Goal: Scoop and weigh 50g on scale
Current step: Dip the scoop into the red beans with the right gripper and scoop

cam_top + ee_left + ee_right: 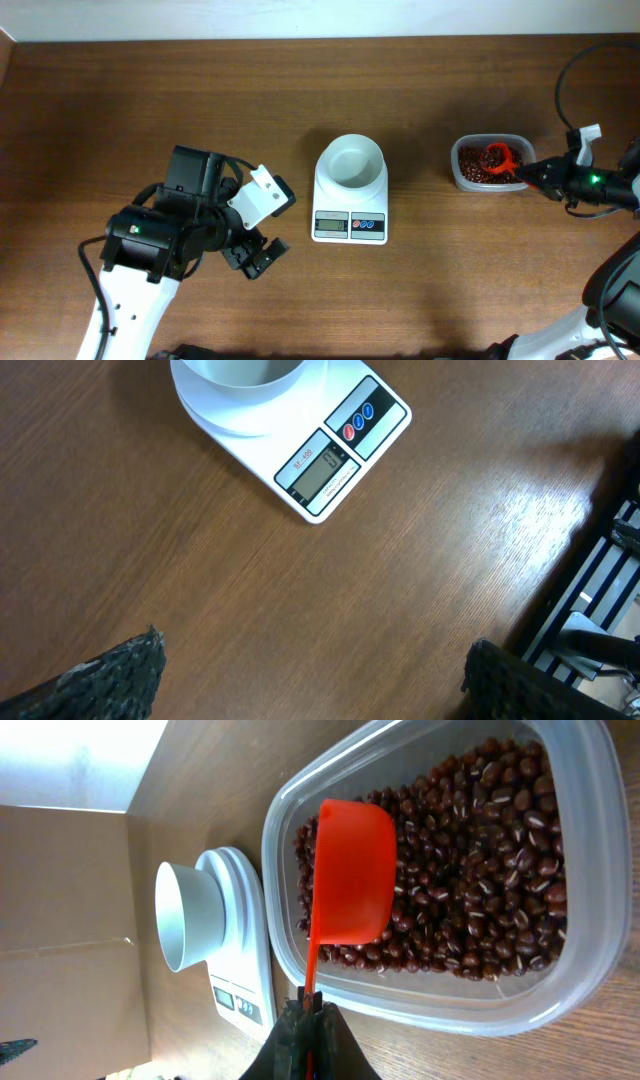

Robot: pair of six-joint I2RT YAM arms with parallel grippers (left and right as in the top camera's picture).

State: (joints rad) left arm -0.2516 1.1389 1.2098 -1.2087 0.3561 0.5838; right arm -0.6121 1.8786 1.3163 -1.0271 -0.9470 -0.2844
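Showed the scale (pixel 349 208) near the middle of the worktop (pixel 450 80), grey display and two blue buttons facing the front edge, with a round white bowl (pixel 350 162) seated on its platform. Left the display digits too small to read with confidence. Set a clear plastic tub (pixel 456 165) to the right of the scale, near it but apart, filled with red-brown beans (pixel 473 172). Brought the right arm in low from the right edge, roughly level and pointing leftward at the tub. Kept the right hand (pixel 528 172) pinched fully together on the thin handle (pixel 312 960) of the red scoop (pixel 497 157), with the cup of the scoop lying over the beans inside the tub, near the middle. Could not be judged from the wrist view whether the cup touched the beans. Placed the left arm folded at the front left, just left of the scale, wrist bent so that the left hand (pixel 258 256) angled down at bare wood. Spread the left fingertips (pixel 110 680) as wide as they go, with nothing between them, the front corner of the scale lying ahead of them in the wrist view.
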